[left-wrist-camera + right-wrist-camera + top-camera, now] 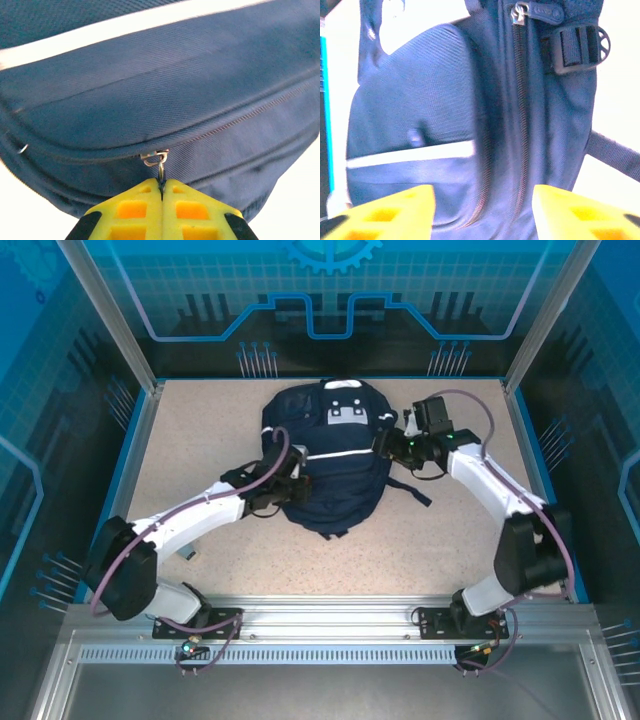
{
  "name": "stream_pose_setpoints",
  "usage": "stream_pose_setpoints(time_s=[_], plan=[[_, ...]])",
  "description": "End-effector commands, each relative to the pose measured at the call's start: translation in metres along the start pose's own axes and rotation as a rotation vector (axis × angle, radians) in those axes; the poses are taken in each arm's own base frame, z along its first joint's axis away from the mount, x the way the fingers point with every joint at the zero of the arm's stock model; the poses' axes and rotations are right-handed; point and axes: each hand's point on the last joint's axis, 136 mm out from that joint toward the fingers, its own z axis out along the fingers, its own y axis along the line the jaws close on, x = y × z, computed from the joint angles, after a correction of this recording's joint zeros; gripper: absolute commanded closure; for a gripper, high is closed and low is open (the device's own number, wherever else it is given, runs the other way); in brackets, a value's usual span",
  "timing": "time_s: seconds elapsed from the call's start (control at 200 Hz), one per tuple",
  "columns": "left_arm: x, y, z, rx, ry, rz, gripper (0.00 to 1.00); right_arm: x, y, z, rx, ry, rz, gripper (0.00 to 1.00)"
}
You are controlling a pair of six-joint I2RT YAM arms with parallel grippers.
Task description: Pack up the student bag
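on your left, the left gripper (161, 186) is pinched tight on the small metal zip pull (161, 169) of the front pocket (150, 110), with its yellow fingers pressed together on the pull. seen from above, it sits at the lower left flank of the student bag (330, 465). the bag lies flat in the middle of the tabletop (190, 430), patch end away from you, with the white stripe (335, 454) running across it.

the step in hand looks like working the front pocket zip. you cannot tell from the slider's position whether the pocket is being opened or shut. your next move likely calls for drawing the pull along the curve of the zip, in line with the teeth, so the slider neither jams nor slips free.

on your right, the right gripper (482, 210) stands wide with nothing in it, just beside the bag's right side. there the main zip (521, 110) runs up to its slider (520, 12) near a buckle (576, 46). this gripper looks placed to steady the fabric. press it onto the bag before you pull, or the whole bag may drag.
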Motion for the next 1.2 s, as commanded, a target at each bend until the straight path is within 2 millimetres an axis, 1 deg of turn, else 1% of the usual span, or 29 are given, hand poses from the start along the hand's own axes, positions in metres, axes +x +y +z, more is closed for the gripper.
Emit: stream_pose_setpoints(time_s=[0.0, 0.04, 0.1, 0.17, 0.22, 0.31, 0.405, 0.56, 0.65, 0.79, 0.87, 1.02, 1.096, 1.196], plan=[[-0.014, -0.059, -0.001, 0.172, -0.03, 0.098, 1.0, 0.01, -0.003, -0.027, 0.005, -0.026, -0.002, 0.29], [-0.014, -0.07, 0.0, 0.194, -0.03, 0.107, 1.0, 0.016, -0.003, -0.029, -0.011, -0.018, 0.022, 0.27], [-0.015, -0.085, 0.001, 0.222, -0.032, 0.123, 1.0, 0.025, -0.002, -0.03, -0.038, -0.003, 0.065, 0.26], [-0.015, -0.097, 0.002, 0.239, -0.035, 0.132, 1.0, 0.035, -0.001, -0.027, -0.077, 0.023, 0.118, 0.26], [-0.016, -0.1, 0.004, 0.24, -0.037, 0.138, 1.0, 0.041, 0.002, -0.024, -0.11, 0.046, 0.142, 0.27], [-0.015, -0.098, 0.007, 0.205, -0.051, 0.156, 1.0, 0.048, 0.004, -0.016, -0.143, 0.086, 0.17, 0.28], [-0.01, -0.092, 0.01, 0.178, -0.035, 0.159, 1.0, 0.051, 0.004, -0.006, -0.142, 0.12, 0.174, 0.31], [-0.003, -0.085, 0.01, 0.154, -0.02, 0.163, 1.0, 0.044, 0.004, 0.008, -0.144, 0.104, 0.176, 0.38], [0.001, -0.075, 0.009, 0.115, -0.016, 0.17, 1.0, 0.036, -0.005, 0.013, -0.099, 0.065, 0.183, 0.44], [0.009, -0.057, 0.008, 0.039, 0.01, 0.19, 1.0, 0.029, -0.012, 0.021, -0.044, 0.05, 0.185, 0.61], [0.012, -0.042, 0.007, -0.008, 0.027, 0.187, 1.0, 0.028, -0.017, 0.025, -0.012, 0.056, 0.193, 0.69], [0.012, -0.001, -0.002, -0.112, 0.014, 0.119, 1.0, 0.027, -0.033, 0.023, 0.065, 0.022, 0.213, 0.76], [0.011, 0.009, -0.005, -0.137, -0.004, 0.093, 1.0, 0.027, -0.037, 0.022, 0.079, 0.01, 0.217, 0.77], [0.009, 0.02, -0.004, -0.184, -0.022, 0.069, 1.0, 0.027, -0.036, 0.022, 0.077, 0.01, 0.222, 0.79]])
